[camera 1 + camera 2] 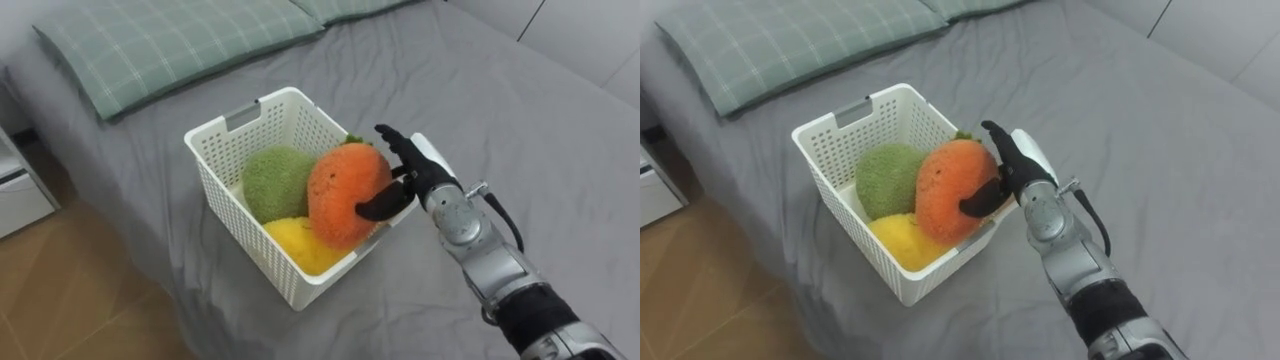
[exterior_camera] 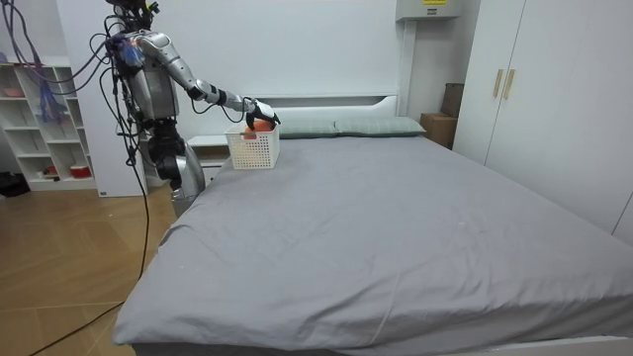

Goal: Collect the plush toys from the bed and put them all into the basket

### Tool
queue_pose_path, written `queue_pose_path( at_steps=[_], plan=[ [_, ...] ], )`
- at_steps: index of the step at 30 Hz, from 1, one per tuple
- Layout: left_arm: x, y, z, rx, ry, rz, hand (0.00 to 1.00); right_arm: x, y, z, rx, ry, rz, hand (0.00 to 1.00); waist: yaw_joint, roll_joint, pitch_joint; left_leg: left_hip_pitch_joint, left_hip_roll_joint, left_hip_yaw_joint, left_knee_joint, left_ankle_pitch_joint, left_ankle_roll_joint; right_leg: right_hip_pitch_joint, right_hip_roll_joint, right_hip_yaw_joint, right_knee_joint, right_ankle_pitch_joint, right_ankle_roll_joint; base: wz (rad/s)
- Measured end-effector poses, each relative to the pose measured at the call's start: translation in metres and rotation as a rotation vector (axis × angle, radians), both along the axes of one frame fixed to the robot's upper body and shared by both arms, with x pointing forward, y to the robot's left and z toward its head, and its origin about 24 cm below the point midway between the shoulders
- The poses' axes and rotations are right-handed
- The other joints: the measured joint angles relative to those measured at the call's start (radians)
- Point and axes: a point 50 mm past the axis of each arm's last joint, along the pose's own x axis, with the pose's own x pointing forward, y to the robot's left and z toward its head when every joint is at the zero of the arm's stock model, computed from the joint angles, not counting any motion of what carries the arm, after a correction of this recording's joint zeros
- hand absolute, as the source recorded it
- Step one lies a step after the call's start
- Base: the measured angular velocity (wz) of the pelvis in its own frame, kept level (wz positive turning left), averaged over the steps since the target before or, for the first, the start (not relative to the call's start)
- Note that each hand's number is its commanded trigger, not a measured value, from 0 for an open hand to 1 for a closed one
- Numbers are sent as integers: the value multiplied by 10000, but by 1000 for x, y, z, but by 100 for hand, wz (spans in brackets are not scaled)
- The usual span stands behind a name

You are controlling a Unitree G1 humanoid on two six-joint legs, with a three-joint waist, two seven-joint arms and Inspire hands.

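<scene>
White laundry-style basket (image 1: 240,238) on the grey bed (image 1: 520,110), near the mattress edge. Inside the basket, left to right: green plush toy (image 1: 273,180), yellow plush toy (image 1: 298,243) against the front wall, and orange plush toy (image 1: 343,192) riding high at the right rim. Right hand (image 1: 421,170), just right of the basket, is opening, with its thumb still against the orange toy. Risk: released this high, the toy may roll over the rim; a hard downward push may tip the basket toward the floor (image 1: 80,295).

The white basket (image 1: 233,222) is packed to its rim with a green plush (image 1: 275,182), a yellow plush (image 1: 300,246) and an orange plush toy (image 1: 343,195), which the right hand (image 1: 412,168) is letting go of at the right wall. The grey bed (image 1: 530,120) lies open to the right. A checked pillow (image 1: 170,45) lies close behind the basket.
</scene>
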Motion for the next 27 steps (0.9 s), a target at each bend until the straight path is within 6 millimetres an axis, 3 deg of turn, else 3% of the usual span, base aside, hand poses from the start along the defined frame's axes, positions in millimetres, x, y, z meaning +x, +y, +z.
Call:
queue_pose_path(
  at_steps=[15,27],
  plan=[
    [0,0,0,-5,6,5,0,0,0,0,14,5,1,0,-93,17,11,4,-13,-63,8,8,-5,25,8,43,-4,0,0,0],
    [-1,4,1,40,28,-32,0,2,-3,3,593,-155,-388,0,-432,32,17,43,0,-25,7,13,-14,4,8,95,-3,0,0,-1]
  ],
)
